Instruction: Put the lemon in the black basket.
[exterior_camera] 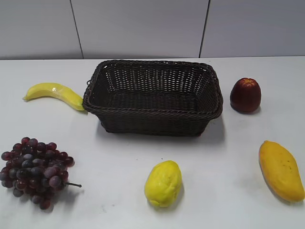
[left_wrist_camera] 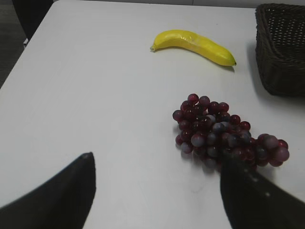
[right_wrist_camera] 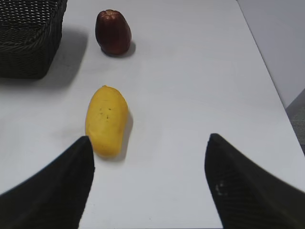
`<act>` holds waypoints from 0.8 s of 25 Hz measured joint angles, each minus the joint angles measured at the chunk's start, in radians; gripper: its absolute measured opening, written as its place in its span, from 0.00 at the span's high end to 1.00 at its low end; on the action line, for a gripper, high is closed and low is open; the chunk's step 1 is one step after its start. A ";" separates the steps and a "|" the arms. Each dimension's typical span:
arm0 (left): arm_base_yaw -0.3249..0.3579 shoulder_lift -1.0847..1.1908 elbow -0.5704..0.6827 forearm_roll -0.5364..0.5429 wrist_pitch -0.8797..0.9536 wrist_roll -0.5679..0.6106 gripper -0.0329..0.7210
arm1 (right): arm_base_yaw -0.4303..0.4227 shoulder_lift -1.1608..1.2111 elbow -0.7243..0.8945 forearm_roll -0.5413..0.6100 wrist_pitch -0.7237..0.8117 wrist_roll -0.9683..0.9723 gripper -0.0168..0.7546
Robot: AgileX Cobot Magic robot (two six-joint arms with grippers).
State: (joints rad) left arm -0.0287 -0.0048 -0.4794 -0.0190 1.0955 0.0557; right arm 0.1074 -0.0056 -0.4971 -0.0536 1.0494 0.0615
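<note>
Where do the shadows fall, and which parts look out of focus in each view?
Exterior view: soft shadow under the black basket, toward the camera. Left wrist view: dark fingers blurred, grapes fairly sharp. Right wrist view: fingers blurred, mango shadow on its right.

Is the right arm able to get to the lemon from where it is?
Probably yes. The lemon lies alone on open table before the black basket; the right gripper is open and empty, the mango off to one side.

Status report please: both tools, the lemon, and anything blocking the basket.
Left tool open, right tool open, both empty. Lemon on table, before black basket. Path clear.
</note>
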 joint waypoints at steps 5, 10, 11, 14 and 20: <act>0.000 0.000 0.000 0.000 0.000 0.000 0.14 | 0.000 0.000 0.000 0.000 -0.001 0.000 0.21; 0.000 0.000 0.000 -0.002 0.000 0.000 0.14 | 0.000 0.000 0.000 0.000 -0.001 0.000 0.21; 0.000 0.000 0.000 -0.003 0.000 0.000 0.14 | 0.000 0.000 0.000 0.000 -0.001 0.000 0.21; 0.000 -0.001 0.000 -0.005 0.000 0.000 0.15 | 0.000 0.000 0.000 0.000 -0.001 0.000 0.21; 0.000 0.010 -0.042 -0.085 -0.204 0.000 0.17 | 0.000 0.000 0.000 0.000 -0.001 0.000 0.21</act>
State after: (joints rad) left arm -0.0287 0.0050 -0.5219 -0.1043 0.8913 0.0557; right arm 0.1074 -0.0056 -0.4971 -0.0536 1.0485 0.0615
